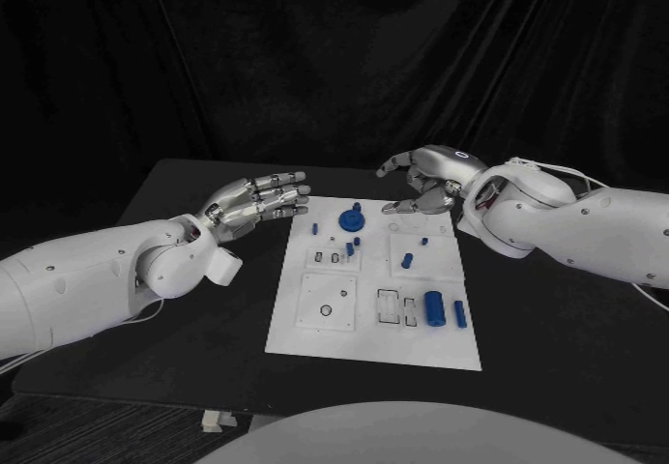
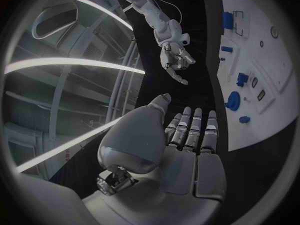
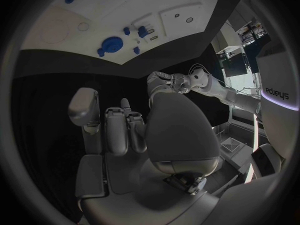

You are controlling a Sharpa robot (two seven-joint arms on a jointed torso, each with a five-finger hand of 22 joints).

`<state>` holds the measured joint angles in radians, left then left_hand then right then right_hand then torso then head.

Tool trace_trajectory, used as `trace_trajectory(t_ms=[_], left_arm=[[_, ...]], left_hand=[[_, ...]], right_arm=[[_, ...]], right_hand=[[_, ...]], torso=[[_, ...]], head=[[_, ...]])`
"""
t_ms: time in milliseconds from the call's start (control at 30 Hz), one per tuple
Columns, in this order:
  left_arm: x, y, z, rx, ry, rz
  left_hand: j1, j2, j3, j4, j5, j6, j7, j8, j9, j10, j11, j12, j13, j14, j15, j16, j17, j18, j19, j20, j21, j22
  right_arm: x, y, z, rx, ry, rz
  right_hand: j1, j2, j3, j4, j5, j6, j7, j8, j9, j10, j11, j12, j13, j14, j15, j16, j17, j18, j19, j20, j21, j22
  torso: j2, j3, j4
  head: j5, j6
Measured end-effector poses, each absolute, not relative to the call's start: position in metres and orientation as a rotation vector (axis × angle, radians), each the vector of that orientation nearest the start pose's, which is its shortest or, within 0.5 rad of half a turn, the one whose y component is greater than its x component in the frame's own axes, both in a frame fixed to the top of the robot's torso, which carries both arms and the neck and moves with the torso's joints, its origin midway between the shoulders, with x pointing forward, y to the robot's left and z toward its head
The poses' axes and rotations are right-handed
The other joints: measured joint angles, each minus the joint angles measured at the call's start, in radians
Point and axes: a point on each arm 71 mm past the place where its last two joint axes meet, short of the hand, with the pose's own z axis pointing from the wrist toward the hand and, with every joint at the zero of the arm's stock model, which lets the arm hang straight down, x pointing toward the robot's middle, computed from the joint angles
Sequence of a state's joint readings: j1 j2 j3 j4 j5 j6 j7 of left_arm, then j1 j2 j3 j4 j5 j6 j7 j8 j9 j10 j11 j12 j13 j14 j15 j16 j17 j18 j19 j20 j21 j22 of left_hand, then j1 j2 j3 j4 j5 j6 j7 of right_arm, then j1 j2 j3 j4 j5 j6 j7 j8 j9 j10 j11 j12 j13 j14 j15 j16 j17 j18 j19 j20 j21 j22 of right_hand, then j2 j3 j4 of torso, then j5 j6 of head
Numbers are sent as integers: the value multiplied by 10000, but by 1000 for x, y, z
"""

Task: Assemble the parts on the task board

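The white task board (image 1: 365, 333) lies in the middle of the black table. A round blue knob (image 1: 352, 220) sits near its far edge, with small blue pegs (image 1: 407, 259) around the middle and two blue cylinders (image 1: 434, 308) at the near right. My left hand (image 1: 265, 201) hovers off the board's far left corner with its fingers stretched toward the board, holding nothing. My right hand (image 1: 425, 179) hangs just beyond the far edge, fingers loosely bent and empty. The left wrist view shows my left hand's palm (image 2: 187, 150), the board (image 2: 262, 60) and the right hand (image 2: 175, 60).
Empty slots and a ring outline (image 1: 327, 310) mark the board's near half. Black table surface (image 1: 195, 319) lies on either side of the board, and a dark curtain hangs behind. In the right wrist view the knob (image 3: 112, 43) lies beyond my right hand (image 3: 125, 150).
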<state>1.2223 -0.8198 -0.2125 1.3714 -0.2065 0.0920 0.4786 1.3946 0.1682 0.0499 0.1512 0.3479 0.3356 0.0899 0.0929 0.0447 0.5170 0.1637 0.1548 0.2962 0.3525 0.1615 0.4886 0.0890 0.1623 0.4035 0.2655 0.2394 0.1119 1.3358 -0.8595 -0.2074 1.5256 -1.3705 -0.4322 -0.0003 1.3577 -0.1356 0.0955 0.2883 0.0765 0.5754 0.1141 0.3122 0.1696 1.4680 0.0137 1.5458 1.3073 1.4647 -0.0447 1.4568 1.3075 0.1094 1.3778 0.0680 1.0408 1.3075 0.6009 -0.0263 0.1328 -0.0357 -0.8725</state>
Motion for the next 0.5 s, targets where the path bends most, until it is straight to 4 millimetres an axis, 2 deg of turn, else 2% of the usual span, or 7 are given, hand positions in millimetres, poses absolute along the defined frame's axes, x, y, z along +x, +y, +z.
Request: trace_trajectory(t_ms=[67,100,200,267,333,433,500], left_arm=[[486,221,-223,-7279,17368,-16629],[488,221,-219,-6963,17379,-16441],[495,218,-207,-5835,17552,-15787],[500,214,-200,-5089,17816,-15309],[504,210,-195,-4478,18127,-14842],[511,203,-184,-3483,18709,-13954],[516,198,-178,-2879,19119,-13327]], left_hand=[[49,-122,-16,294,-521,468,124,122,58,861,262,610,1060,835,116,928,257,0,1010,101,621,259],[83,-156,-23,358,-629,618,188,176,79,1067,301,781,1332,1036,132,1162,333,-1,1224,113,764,320],[68,-351,-203,827,-1234,1548,489,474,168,1813,336,2042,3455,1995,142,2657,934,-1,2465,122,1512,651],[12,-460,-392,1074,-1465,1950,568,634,201,2045,349,2994,4386,2284,92,3463,1291,-1,2985,84,1802,794],[-234,-555,-755,1194,-1925,2474,697,905,248,2040,245,4907,5612,2522,-84,4970,2106,-1,3559,-77,2330,1107],[-751,-426,-1311,1242,-2496,2919,836,1400,286,1775,57,7728,7263,2389,-282,7336,3704,-1,3879,-325,3600,2008],[-898,-282,-1540,1300,-2650,2964,878,1721,288,3390,-47,9973,8782,2407,-377,8555,4688,0,3888,-460,4653,2805]], right_arm=[[486,-211,-168,-1878,15780,6941],[486,-212,-168,-1845,15781,6930],[485,-216,-166,-1737,15809,6885],[485,-218,-166,-1669,15847,6851],[484,-220,-166,-1618,15887,6827],[483,-224,-166,-1522,15958,6752],[483,-226,-166,-1454,16023,6679]], right_hand=[[-24,71,0,0,0,109,0,225,53,0,0,63,4,0,0,11,0,1,57,13,79,0],[-24,72,0,0,0,109,0,282,70,0,0,64,6,0,0,41,0,1,72,0,94,0],[-25,73,0,0,0,109,0,371,91,0,0,64,8,0,0,48,0,1,72,0,155,-1],[16,113,0,0,0,109,0,371,92,0,0,64,8,0,0,48,0,1,72,-1,156,-1],[41,139,18,-19,0,109,0,412,101,0,0,64,8,0,0,48,0,1,72,-1,156,-1],[41,139,29,-30,0,109,0,422,108,0,0,64,7,0,0,48,0,1,72,-1,156,-1],[40,139,28,-29,0,109,0,422,107,0,0,64,7,0,0,47,0,1,72,-1,156,-2]], torso=[[-14,8,-23],[-26,12,-37],[-57,23,-72],[-73,31,-90],[-100,39,-114],[-135,55,-148],[-150,63,-165]], head=[[12,0],[21,0],[28,0],[13,0],[0,0],[-35,0],[-60,0]])
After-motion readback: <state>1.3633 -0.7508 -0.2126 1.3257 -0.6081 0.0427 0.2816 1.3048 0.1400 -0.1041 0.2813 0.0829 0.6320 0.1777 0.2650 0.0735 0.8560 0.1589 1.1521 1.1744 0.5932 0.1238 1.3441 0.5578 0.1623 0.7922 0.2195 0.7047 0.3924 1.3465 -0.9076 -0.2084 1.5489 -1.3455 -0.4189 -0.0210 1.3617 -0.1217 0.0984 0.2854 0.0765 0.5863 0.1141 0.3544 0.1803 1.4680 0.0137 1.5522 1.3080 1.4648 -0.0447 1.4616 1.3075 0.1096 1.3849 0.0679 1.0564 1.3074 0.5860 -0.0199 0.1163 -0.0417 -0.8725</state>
